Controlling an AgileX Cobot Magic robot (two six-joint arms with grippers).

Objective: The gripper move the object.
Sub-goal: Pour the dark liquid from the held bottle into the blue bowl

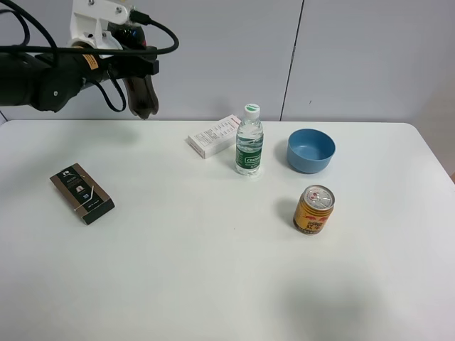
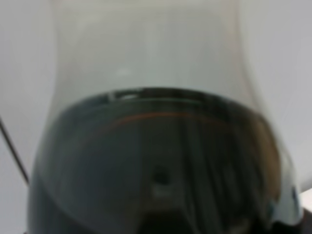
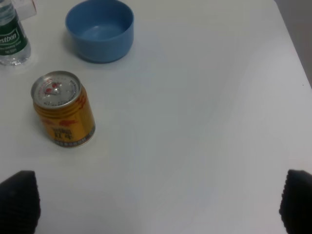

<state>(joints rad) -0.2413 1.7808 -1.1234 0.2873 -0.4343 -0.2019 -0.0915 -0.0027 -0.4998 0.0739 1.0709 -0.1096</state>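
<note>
Stretching beneath pale grey wall panels (image 1: 355, 57), the white tabletop (image 1: 213, 284) carries a water bottle (image 1: 249, 142), a white box (image 1: 213, 135) just beside it, a blue bowl (image 1: 311, 150), a yellow can (image 1: 313, 210) and a dark packet (image 1: 82, 193) well apart. The left gripper (image 1: 135, 67) holds the cola bottle (image 1: 142, 96) in its jaws, raised above the far left corner. The right gripper (image 3: 156, 204) has its jaws wide, well back from and above the can.

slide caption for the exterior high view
The left end effector holds the cola bottle aloft above the white table.
</note>
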